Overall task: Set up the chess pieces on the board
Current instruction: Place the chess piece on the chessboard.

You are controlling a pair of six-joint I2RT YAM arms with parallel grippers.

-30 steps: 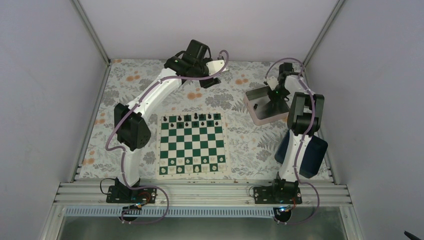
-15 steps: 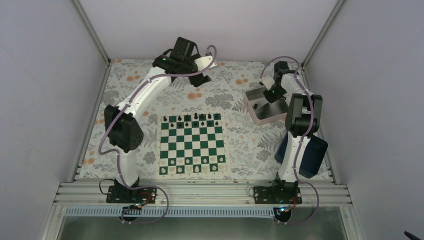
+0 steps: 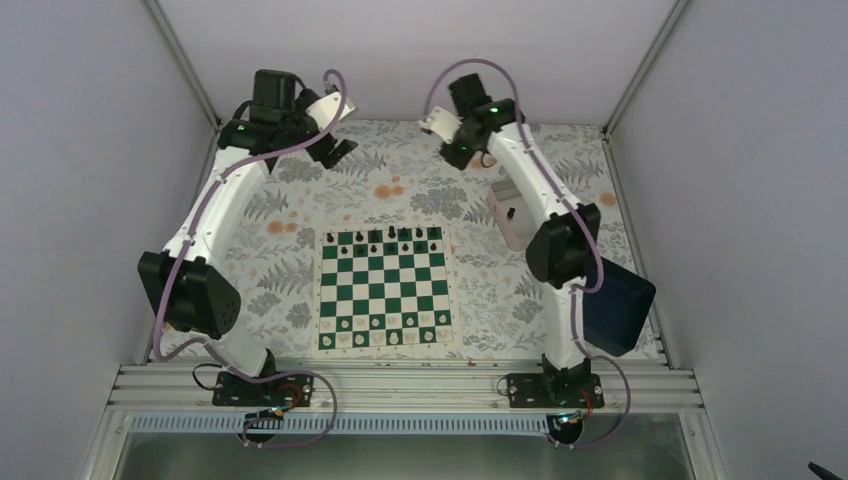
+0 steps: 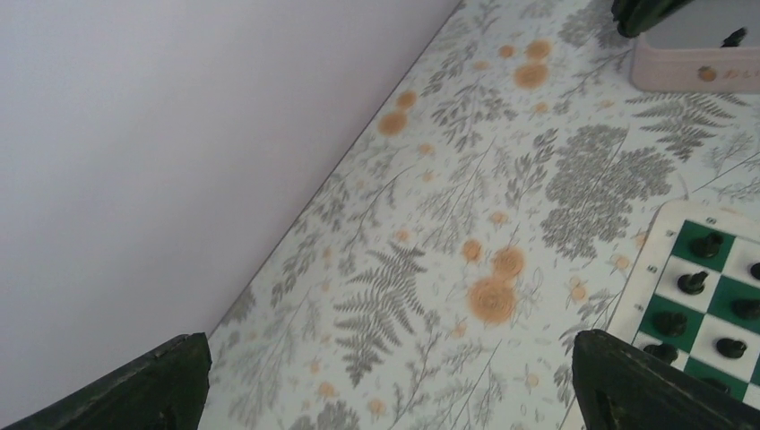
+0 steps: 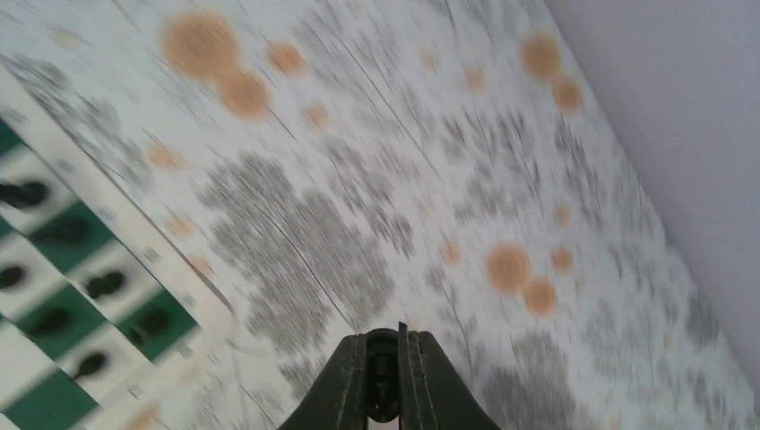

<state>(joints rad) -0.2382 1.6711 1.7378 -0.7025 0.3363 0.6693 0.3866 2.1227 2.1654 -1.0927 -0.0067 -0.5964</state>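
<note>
While both arms reach toward the far side of the bench (image 3: 290,215), which is covered with a floral cloth, the board (image 3: 382,290) lies flat in the middle of it, square to the near edge. You see the chess pieces (image 3: 388,237) standing in the rows along the board's far edge. Small white pieces (image 3: 385,331) stand in the rows along its near edge, and the squares between are bare.

Your left end effector (image 3: 336,150) hangs above the far left corner of the bench, well apart from the board. In its wrist view the two dark fingers (image 4: 157,385) sit at opposite bottom corners, so the end effector is spread wide with nothing between.

Your right end effector (image 3: 456,155) hangs above the far middle of the bench. Its wrist view is blurred, but the fingers (image 5: 349,385) are pressed close together. Whether anything sits between them is too dark to tell.

A pale tray (image 3: 508,218) sits right of the board, partly hidden by the right arm. A dark blue box (image 3: 622,308) lies near the right edge.
</note>
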